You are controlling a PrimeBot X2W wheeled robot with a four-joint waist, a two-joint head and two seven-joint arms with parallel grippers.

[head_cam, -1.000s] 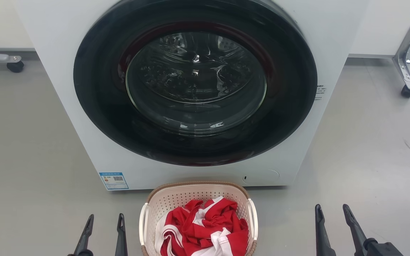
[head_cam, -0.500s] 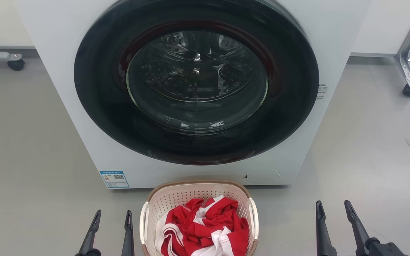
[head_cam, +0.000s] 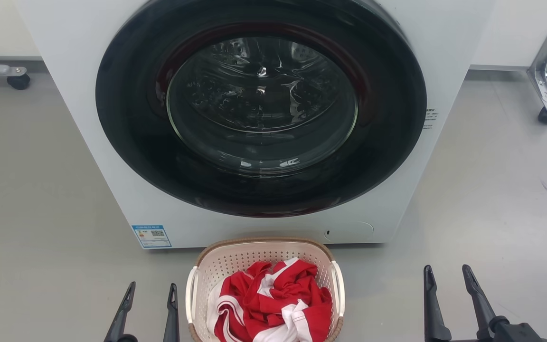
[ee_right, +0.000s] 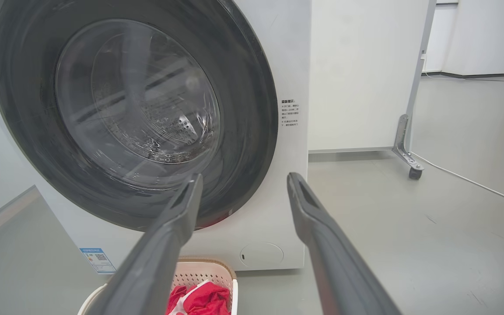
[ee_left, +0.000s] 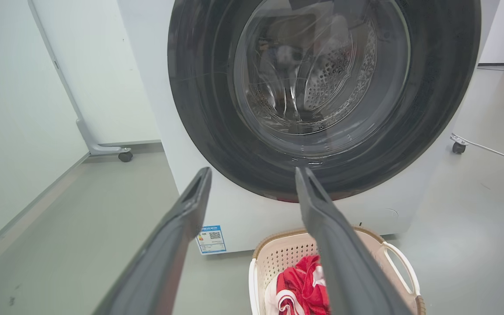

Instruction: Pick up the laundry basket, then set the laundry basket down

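The laundry basket [head_cam: 235,259], cream-white and perforated with a brown rim, rests on the floor just in front of the washer, at the bottom middle of the head view. Red and white cloth [head_cam: 273,304] lies crumpled inside it. It also appears low in the left wrist view, as the laundry basket [ee_left: 278,258], and at the bottom left of the right wrist view, as the laundry basket [ee_right: 199,273]. My left gripper [head_cam: 152,292] is open, close beside the basket's left handle [head_cam: 189,294], holding nothing. My right gripper [head_cam: 447,275] is open, well to the right of the basket's right handle [head_cam: 338,287].
A white front-loading washer [head_cam: 264,118] with a shut round dark door stands right behind the basket. Wheeled metal frame legs sit at the far left [head_cam: 14,78] and far right [head_cam: 544,102]. A cable [ee_right: 470,181] runs over the grey floor on the right.
The left gripper has come nearer the basket's left handle. The right gripper has risen slightly. The head camera has shifted a little, so the washer and basket sit a bit higher.
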